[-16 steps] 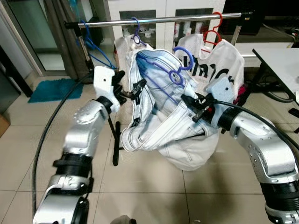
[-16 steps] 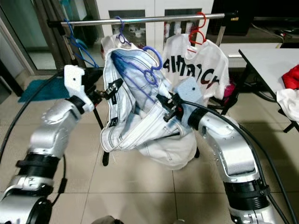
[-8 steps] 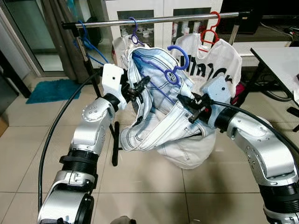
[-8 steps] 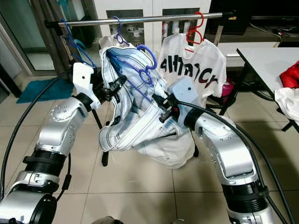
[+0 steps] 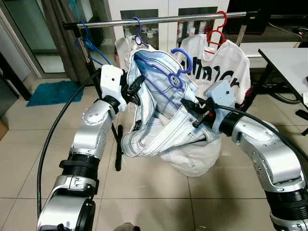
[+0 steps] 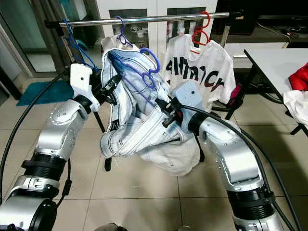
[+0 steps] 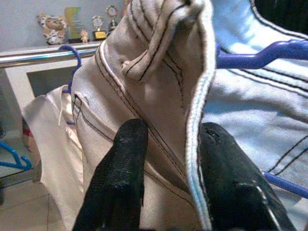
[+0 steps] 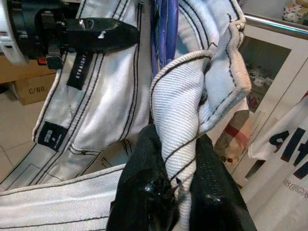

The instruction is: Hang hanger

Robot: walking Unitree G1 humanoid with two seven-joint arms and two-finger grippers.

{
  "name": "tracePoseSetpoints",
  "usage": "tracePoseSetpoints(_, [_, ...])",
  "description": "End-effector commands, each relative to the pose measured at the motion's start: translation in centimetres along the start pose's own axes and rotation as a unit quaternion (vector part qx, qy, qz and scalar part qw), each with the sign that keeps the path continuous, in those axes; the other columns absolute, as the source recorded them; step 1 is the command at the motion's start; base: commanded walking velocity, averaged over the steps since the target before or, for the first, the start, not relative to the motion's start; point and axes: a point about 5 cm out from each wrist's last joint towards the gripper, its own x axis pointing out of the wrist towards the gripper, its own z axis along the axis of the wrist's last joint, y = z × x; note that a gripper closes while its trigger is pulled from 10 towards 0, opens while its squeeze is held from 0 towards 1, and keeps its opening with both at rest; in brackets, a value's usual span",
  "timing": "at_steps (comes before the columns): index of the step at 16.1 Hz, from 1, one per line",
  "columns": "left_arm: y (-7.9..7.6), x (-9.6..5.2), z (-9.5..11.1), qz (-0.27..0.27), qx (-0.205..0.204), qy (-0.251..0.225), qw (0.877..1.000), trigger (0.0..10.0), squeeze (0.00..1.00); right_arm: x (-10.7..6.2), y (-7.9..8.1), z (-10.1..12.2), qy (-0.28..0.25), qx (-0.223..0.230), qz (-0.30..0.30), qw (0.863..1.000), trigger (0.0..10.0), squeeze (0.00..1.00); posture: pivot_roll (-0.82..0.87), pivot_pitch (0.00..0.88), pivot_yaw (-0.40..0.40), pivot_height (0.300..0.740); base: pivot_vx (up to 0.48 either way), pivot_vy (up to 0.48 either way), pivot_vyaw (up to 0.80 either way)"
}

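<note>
Stood facing a chrome clothes rail (image 5: 163, 19) with both silver arms raised in front of it. Had between them a pair of pale blue jeans (image 5: 163, 120) draped on a blue hanger (image 5: 179, 67), its hook curled up just below the rail and not over it. Straddled the jeans' waistband on the robot's left with the left gripper (image 7: 168, 159), black fingers (image 7: 120, 178) open on either side of the stitched denim edge. Clamped a bunched fold of the same waistband on the other side with the right gripper (image 8: 178, 183), fingers closed tight around the white twill. Hung the rest of the denim in a loose bundle below the two grippers, above the beige tiled floor (image 5: 144, 192). Carried already on the rail: a purple hanger (image 5: 139, 31) with a white garment behind the jeans, a red hanger (image 5: 219, 29) bearing a white T-shirt (image 5: 226, 67) with black lettering, and bare blue hangers (image 5: 91, 45) near the left end. Lay off to the left a teal mat (image 5: 53, 92); stood at the right a white table (image 5: 288, 62). Trailed a black cable (image 5: 57, 139) beside the left arm
</note>
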Motion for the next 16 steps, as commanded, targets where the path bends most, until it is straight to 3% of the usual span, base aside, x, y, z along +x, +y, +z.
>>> tracePoseSetpoints(1, [0.8, 0.0, 0.4, 0.014, 0.005, -0.003, 1.0, 0.0, 0.0, -0.1, 0.3, 1.5, -0.033, -0.014, 0.004, 0.999, 0.0, 0.0, -0.14, 0.0, 0.1, 0.74, 0.0, 0.0, 0.0])
tracePoseSetpoints(10, [1.8, -0.3, 1.1, 0.023, 0.014, -0.015, 1.0, 0.0, 0.0, -0.3, 0.4, 1.1, -0.02, -0.016, 0.003, 1.0, 0.0, 0.0, -0.14, 0.0, 0.102, 0.74, 0.0, 0.0, 0.0])
tracePoseSetpoints(13, [3.4, -0.7, 2.9, 0.046, 0.028, -0.04, 0.998, 0.0, 0.0, -0.4, 0.6, 0.2, 0.004, -0.016, 0.009, 1.0, 0.0, 0.0, -0.14, 0.0, 0.096, 0.74, 0.0, 0.0, 0.0])
tracePoseSetpoints(16, [5.3, -1.6, 5.8, 0.051, 0.051, -0.066, 0.995, 0.0, 0.0, -1.0, 0.6, -2.3, 0.069, -0.032, 0.008, 0.997, 0.0, 0.0, -0.13, 0.0, 0.087, 0.74, 0.0, 0.0, 0.0])
